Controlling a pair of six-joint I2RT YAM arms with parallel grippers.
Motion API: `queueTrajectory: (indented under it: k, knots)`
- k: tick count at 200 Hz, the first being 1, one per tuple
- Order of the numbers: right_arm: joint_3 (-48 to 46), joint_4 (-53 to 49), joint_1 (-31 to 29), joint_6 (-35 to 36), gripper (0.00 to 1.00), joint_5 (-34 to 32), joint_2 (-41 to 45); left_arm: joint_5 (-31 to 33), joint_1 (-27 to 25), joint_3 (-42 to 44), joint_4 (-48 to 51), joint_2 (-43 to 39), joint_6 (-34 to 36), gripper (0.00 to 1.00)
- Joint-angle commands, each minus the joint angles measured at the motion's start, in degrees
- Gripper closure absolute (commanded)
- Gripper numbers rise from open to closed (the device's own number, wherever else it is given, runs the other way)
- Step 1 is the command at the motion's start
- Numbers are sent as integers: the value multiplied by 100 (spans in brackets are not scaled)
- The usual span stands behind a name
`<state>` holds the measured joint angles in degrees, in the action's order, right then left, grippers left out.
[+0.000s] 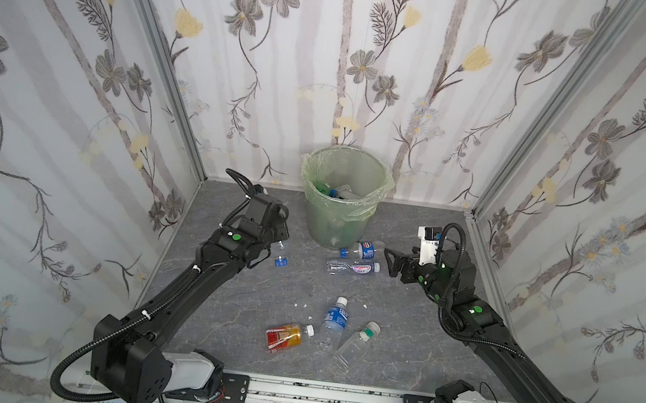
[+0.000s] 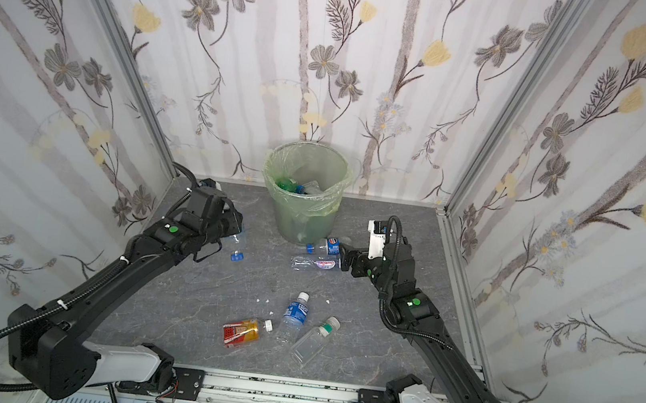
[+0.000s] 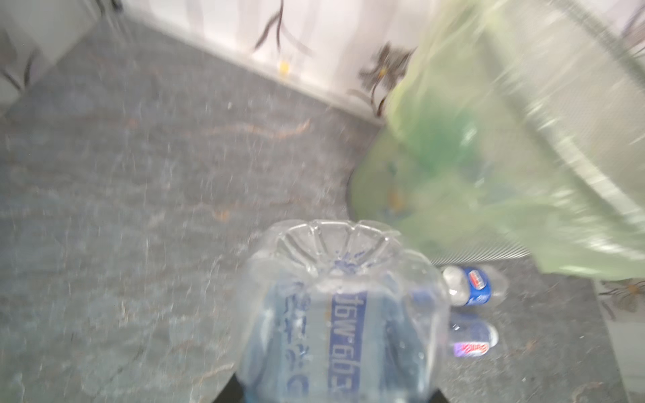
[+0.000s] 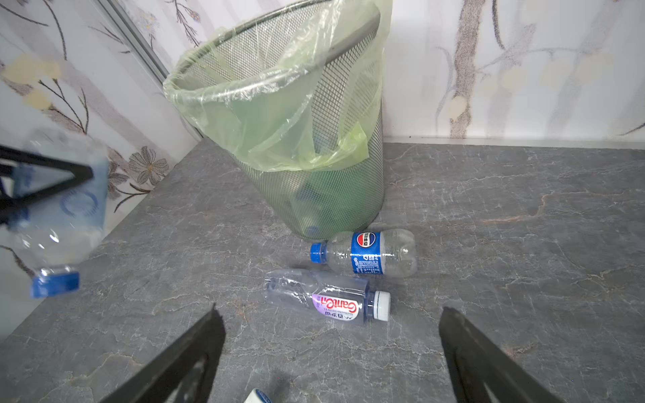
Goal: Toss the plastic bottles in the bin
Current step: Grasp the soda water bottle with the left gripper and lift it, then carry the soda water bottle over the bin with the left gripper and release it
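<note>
The bin (image 1: 335, 225) (image 2: 302, 221), mesh with a green liner, stands at the back wall with several bottles inside. My left gripper (image 3: 338, 392) is shut on a clear blue-capped bottle (image 1: 280, 252) (image 3: 342, 314) (image 4: 59, 216), which hangs cap-down left of the bin. My right gripper (image 1: 387, 260) (image 4: 330, 310) is open, low over the floor. Just ahead of it lie a purple-labelled bottle (image 1: 353, 267) (image 4: 328, 296) and a blue-labelled cola bottle (image 1: 363, 250) (image 4: 366, 253) at the bin's foot. Nearer the front lie a blue-labelled bottle (image 1: 335, 321), an orange-red one (image 1: 286, 335) and a clear one (image 1: 356, 342).
Flowered walls close in the left, right and back sides. A metal rail (image 1: 309, 397) with both arm bases runs along the front edge. Small white scraps (image 1: 300, 304) lie on the grey floor near the middle.
</note>
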<state>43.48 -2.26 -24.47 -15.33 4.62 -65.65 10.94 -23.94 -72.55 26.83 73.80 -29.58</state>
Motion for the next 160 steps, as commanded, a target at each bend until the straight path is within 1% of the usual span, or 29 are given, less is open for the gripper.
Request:
queueTrajectory:
  k: [1,16,32,51,63,67,71,74,75,78,79,82,83,85,86,87,88,91,94,95,96,100,104,119,143,160]
  knots:
    - [-221,114,-3,-261,5,77,90,62,4,-725,-134,12,557,64]
    - [-253,148,-13,-332,6,162,113,-122,4,-1370,-176,239,703,62]
    - [-227,100,-23,-379,7,232,143,-429,3,-2262,-189,799,801,61]
    - [-192,-34,-32,-488,8,198,192,-1032,4,-3710,-178,1897,817,60]
    - [-176,-158,-31,-602,10,196,210,-1264,3,-4787,-133,2723,721,60]
    - [-165,-204,-37,-618,10,236,206,-1335,3,-5160,-77,3007,703,58]
    - [-157,-236,-39,-639,11,265,196,-1359,3,-5560,17,3305,681,56]
    - [-142,-307,-48,-646,11,297,192,-1346,4,-5893,107,3538,670,51]
    - [-140,-326,-49,-650,11,299,192,-1334,4,-5985,145,3603,663,51]
    - [-123,-378,-56,-661,12,314,190,-1303,4,-6310,231,3830,642,45]
    - [-122,-397,-57,-663,12,317,187,-1291,4,-6396,264,3894,636,45]
    - [-109,-450,-71,-681,12,315,184,-1265,8,-6692,342,4097,618,38]
    - [-106,-468,-69,-690,12,313,184,-1258,11,-6763,372,4151,615,38]
    - [-91,-516,-78,-697,12,312,184,-1254,8,-6939,401,4279,608,35]
    - [-88,-527,-81,-698,12,307,180,-1249,8,-7009,415,4338,605,32]
    - [-87,-551,-83,-707,12,305,182,-1242,18,-7071,435,4385,604,32]
    - [-86,-566,-88,-716,12,299,183,-1242,18,-7145,445,4431,604,28]
    - [-70,-636,-90,-739,12,288,184,-1258,28,-7286,459,4570,589,26]
    - [-71,-679,-100,-761,12,281,184,-1274,34,-7406,465,4686,574,19]
    - [-74,-697,-101,-765,12,278,184,-1285,38,-7432,469,4709,566,19]
    - [-75,-710,-106,-776,12,277,188,-1299,38,-7462,466,4733,558,17]
    - [-73,-763,-122,-795,12,267,199,-1345,55,-7542,464,4828,517,13]
    - [-71,-819,-130,-816,12,260,209,-1392,71,-7565,465,4879,480,11]
    - [-70,-1019,-176,-853,12,249,278,-1453,83,-7328,465,4799,452,9]
    - [-74,-1378,-232,-950,11,159,294,-1192,83,-6554,469,4158,717,5]
    - [-73,-1664,-308,-1233,11,101,242,-1021,87,-5933,471,3585,1001,2]
